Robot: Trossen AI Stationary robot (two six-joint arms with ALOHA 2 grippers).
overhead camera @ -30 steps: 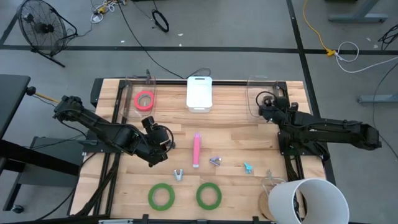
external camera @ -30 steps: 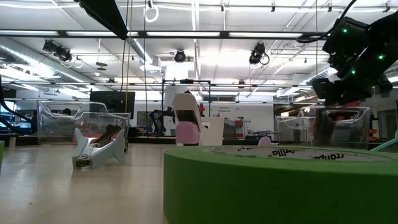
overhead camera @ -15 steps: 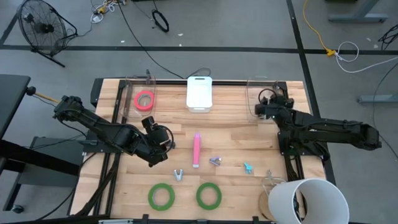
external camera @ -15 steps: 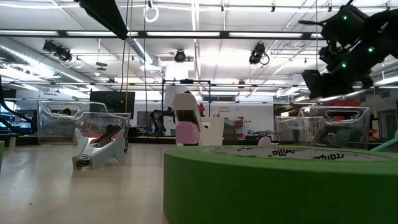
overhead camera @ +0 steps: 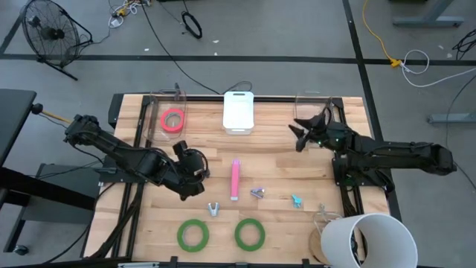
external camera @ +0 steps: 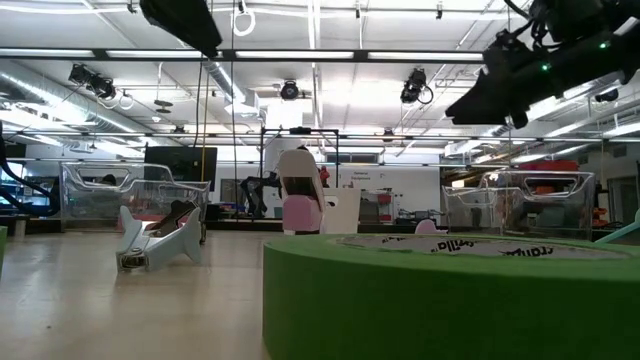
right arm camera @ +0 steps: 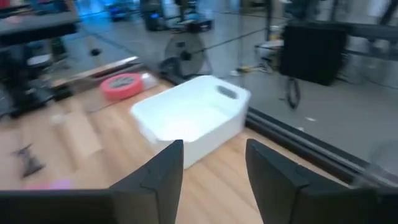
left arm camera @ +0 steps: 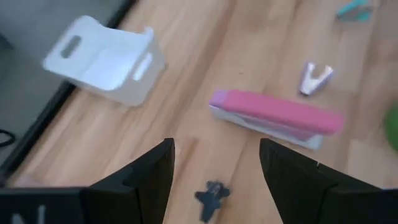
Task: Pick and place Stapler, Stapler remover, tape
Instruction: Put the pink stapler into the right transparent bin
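The pink stapler (overhead camera: 235,179) lies flat mid-table and also shows in the left wrist view (left arm camera: 273,118). A silver staple remover (overhead camera: 213,209) and a second one (overhead camera: 257,193) lie near it, with a teal one (overhead camera: 296,199) to their right. Two green tape rolls (overhead camera: 193,234) (overhead camera: 249,233) lie flat at the near edge. The red-pink roll (overhead camera: 172,119) lies in a clear tray at the far left. My left gripper (overhead camera: 196,171) hovers open, left of the stapler. My right gripper (overhead camera: 300,134) is open and empty above the far right, facing the white bin (overhead camera: 239,111).
A clear tray (overhead camera: 312,112) stands at the far right. A large white cup (overhead camera: 368,242) stands at the near right corner. In the low view one green roll (external camera: 450,300) fills the foreground. Bare wood lies between the bin and the stapler.
My right gripper has risen and swung toward the table's left, away from the far-right clear tray and toward the white bin, turning as it went.
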